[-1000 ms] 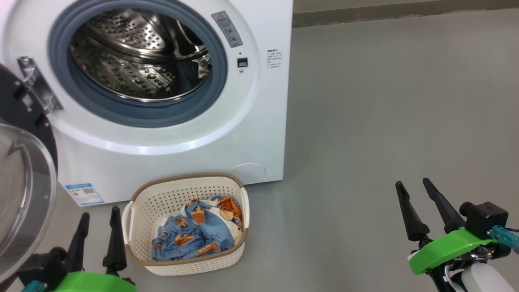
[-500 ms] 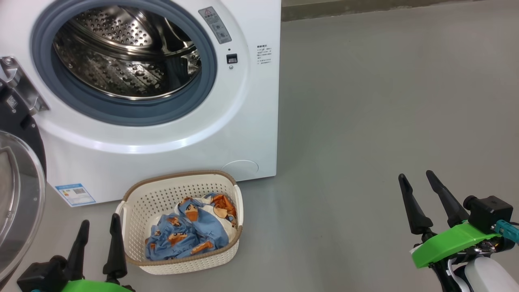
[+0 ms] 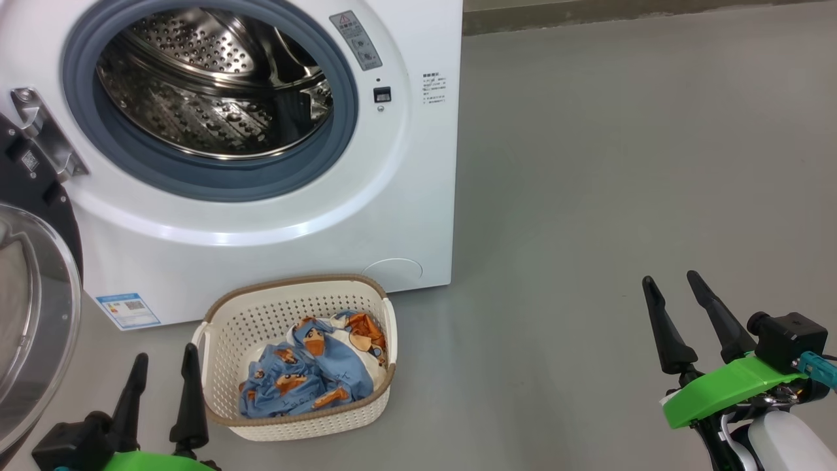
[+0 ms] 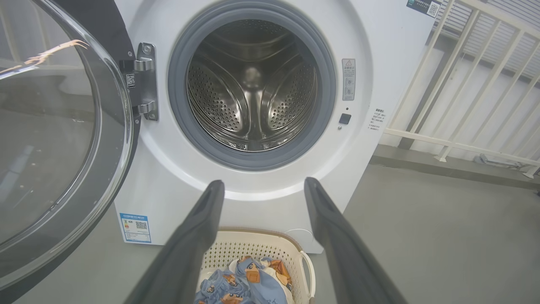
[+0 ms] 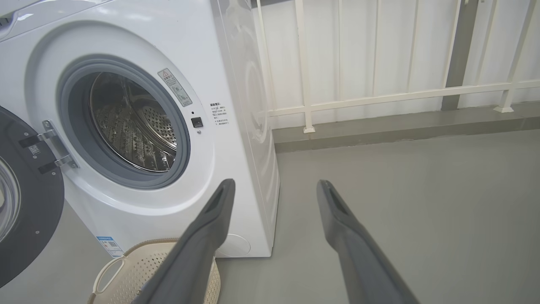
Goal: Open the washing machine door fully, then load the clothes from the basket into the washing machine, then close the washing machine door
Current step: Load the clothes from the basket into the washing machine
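Only the head view shifts; left hand (image 3: pixel 165 352) and right hand (image 3: pixel 669 277) hang released, ready for clothes (image 3: pixel 314 379), door (image 3: pixel 33 314) seemingly fully open.

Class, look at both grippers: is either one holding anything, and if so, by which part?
Nothing is held. The left gripper and the right gripper are both open and empty; the clothes lie in the basket.

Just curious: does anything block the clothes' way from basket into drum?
Nothing visible: the glossy black round door stands open at left, leaving the steel drum clear above the cream perforated basket of blue bear-print clothes.
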You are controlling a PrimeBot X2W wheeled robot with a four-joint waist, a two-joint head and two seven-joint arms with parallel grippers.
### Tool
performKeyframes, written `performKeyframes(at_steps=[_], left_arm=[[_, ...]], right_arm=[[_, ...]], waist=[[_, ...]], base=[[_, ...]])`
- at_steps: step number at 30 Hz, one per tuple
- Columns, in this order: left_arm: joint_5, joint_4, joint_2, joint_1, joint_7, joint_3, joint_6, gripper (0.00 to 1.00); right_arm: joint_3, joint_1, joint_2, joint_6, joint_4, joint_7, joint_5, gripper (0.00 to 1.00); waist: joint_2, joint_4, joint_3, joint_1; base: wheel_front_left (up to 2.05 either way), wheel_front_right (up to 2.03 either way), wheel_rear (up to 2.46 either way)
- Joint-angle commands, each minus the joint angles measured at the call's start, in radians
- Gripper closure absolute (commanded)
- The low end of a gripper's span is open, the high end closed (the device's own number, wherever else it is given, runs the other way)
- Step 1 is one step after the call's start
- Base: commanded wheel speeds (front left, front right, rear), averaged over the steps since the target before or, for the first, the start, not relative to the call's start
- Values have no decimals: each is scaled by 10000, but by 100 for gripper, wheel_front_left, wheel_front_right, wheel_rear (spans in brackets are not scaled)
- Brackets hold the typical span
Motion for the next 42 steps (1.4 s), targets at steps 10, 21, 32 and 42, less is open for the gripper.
performKeyframes(at_steps=[10,21,32,42], left_arm=[[126,-227,258,-367,-26,216,53,0],[131,-219,290,-448,-12,166,159,0],[42,-198,306,-510,30,65,100,0],[20,-193,342,-521,45,14,141,0]], right_arm=[[97,-314,-115,54,-193,-122,-66,0],[90,-288,-121,54,-167,-122,-20,0],[164,-279,-122,54,-137,-122,-11,0],[243,-257,-133,54,-126,-122,11,0]], waist=[[-1,41,26,0],[-1,172,17,0],[-1,316,10,0],[-1,354,3,0]], base=[[0,0,0],[0,0,0],[7,-7,0],[89,-111,22]])
